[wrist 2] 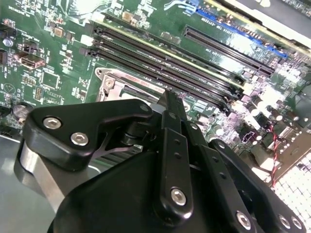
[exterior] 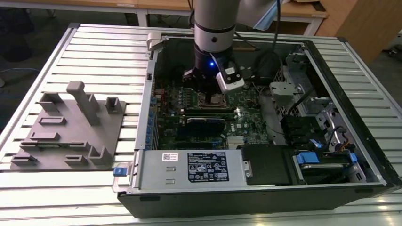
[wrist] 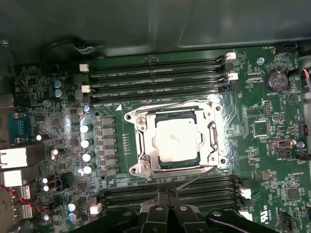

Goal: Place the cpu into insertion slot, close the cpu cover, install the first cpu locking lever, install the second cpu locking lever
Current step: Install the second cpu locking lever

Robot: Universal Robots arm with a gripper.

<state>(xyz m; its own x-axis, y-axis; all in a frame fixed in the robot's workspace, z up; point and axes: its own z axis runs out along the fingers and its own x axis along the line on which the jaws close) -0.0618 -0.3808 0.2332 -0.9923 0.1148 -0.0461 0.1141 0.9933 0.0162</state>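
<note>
Starting at our jaws [wrist: 167,196], which in the first wrist view come to a narrow tip with the two fingers pressed together, we judge them closed and holding nothing. Just at that tip a thin wire locking lever [wrist: 194,177] slants up from the socket's near edge rather than lying flat, so we take one lever as not yet latched; whether the tip touches it we cannot tell. Immediately beyond the jaws sits the insertion slot [wrist: 136,121], with the cpu [wrist: 175,142] already seated in it, dull silver top facing up. The cpu cover [wrist: 148,158] lies down flat around the chip, so placing and closing look done, and the lever work is what remains. Past the socket run the empty black memory slots [wrist: 155,80] on the green motherboard [wrist: 272,145]. In the exterior view the arm reaches down into the open computer case [exterior: 351,61] on the slatted worktop [exterior: 94,42].
</note>
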